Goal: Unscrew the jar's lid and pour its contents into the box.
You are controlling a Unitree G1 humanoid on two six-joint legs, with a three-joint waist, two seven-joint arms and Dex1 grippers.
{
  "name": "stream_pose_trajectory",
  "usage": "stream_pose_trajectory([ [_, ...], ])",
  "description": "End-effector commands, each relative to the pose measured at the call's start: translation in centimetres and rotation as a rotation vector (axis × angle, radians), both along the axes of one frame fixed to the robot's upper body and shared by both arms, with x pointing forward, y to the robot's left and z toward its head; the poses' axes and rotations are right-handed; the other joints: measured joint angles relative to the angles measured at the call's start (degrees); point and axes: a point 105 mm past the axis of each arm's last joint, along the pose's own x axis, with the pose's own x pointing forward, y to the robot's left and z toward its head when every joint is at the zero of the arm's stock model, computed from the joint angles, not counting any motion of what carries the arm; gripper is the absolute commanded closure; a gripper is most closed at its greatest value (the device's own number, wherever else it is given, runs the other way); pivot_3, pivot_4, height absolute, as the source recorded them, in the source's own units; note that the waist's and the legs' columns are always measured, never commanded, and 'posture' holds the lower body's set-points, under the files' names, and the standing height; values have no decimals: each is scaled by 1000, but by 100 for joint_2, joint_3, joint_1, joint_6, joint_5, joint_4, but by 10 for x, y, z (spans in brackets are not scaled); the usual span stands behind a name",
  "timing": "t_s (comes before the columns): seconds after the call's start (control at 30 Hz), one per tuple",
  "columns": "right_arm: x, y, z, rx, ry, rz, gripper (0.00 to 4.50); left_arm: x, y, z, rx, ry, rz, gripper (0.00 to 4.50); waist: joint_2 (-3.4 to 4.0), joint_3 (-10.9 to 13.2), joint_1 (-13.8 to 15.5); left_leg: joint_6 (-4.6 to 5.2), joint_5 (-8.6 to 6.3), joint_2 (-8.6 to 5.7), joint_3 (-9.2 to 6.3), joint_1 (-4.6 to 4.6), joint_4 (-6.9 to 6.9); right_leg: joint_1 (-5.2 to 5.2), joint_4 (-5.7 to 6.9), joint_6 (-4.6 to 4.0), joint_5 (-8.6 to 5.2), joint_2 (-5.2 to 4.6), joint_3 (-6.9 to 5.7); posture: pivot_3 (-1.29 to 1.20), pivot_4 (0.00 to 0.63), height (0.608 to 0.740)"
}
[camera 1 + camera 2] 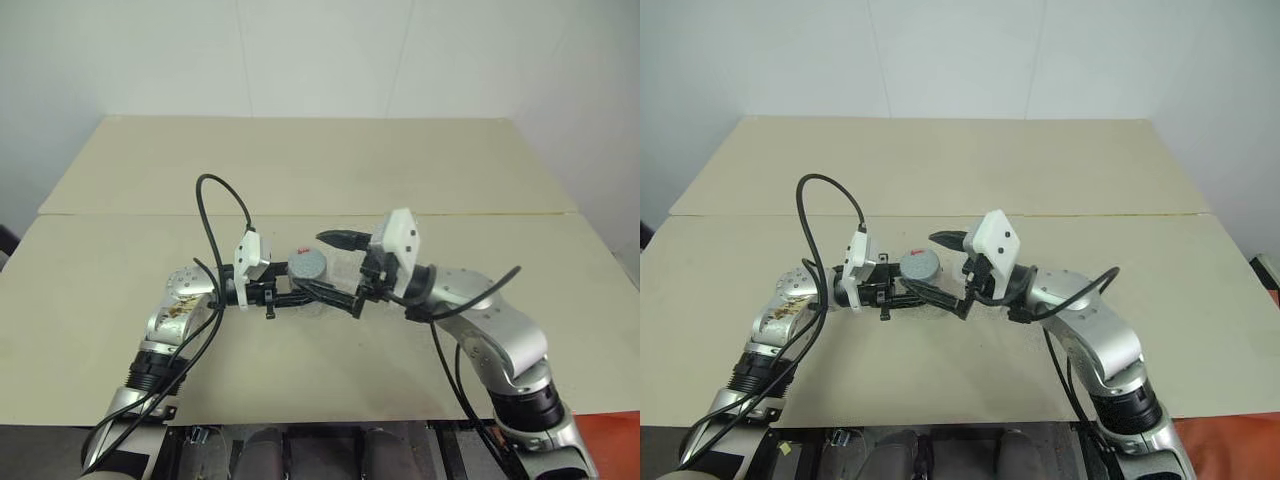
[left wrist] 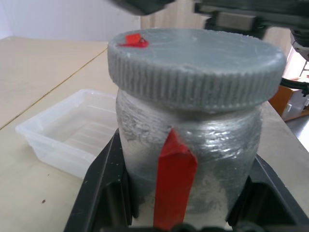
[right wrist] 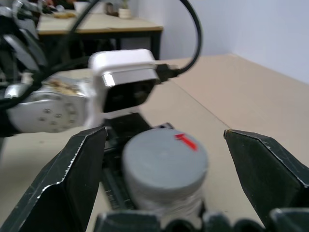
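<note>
The head views show both arms meeting over the middle of the tan table (image 1: pixel 300 170), the jar (image 1: pixel 312 278) held above it between them. The box (image 2: pixel 67 130), a clear shallow tray, sits on the table just beside and beyond the jar in the left wrist view; in the head views it is a faint clear shape behind the right gripper (image 1: pixel 343 270), hard to make out there. The left wrist view also shows a red strip running down the jar's silvery side and a small red mark on the lid (image 2: pixel 195 60); the right wrist view shows that red mark on the lid's flat top.

The jar stands upright, its long axis vertical, the grey ribbed lid seated on top and facing up. The contents cannot be seen through the wall.

The left gripper (image 1: pixel 290 290) reaches in from the left, its 2 black fingers (image 2: pixel 104 183) pressed against opposite sides of the jar's body below the lid, pinching it. The right gripper comes from the right with its 2 fingers (image 3: pixel 72 179) spread wide, 1 on either side of the lid and clear of it, touching nothing.
</note>
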Motion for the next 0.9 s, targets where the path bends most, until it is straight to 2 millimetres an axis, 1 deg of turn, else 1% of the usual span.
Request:
stream_pose_trajectory([
  [0.03,1,5,6,-1,-35,-5,22,0,-1,13,-13,-58,-12,2572,0,0,9,0,0,0,0,-3,0,-1,1,0,0,0,-2,0,150,740],
  [0.23,3,10,6,1,-31,0,22,0,0,14,-14,-57,-9,2572,0,0,5,0,0,1,2,-8,0,-9,1,0,0,0,0,0,150,740],
  [0.33,4,9,6,2,-27,-9,22,0,0,14,-13,-57,-8,2572,0,0,1,-1,1,1,3,-8,0,-13,1,0,0,0,2,0,150,740],
  [0.73,6,-5,3,-6,-17,-44,22,0,1,14,-13,-56,-9,2572,0,0,1,-2,2,0,4,-24,0,-28,5,0,0,0,3,0,150,740],
  [0.9,6,-14,1,-11,-11,-65,22,0,1,14,-13,-56,-9,2572,0,0,2,-2,1,0,3,-26,1,-28,5,0,0,0,3,0,150,740],
])
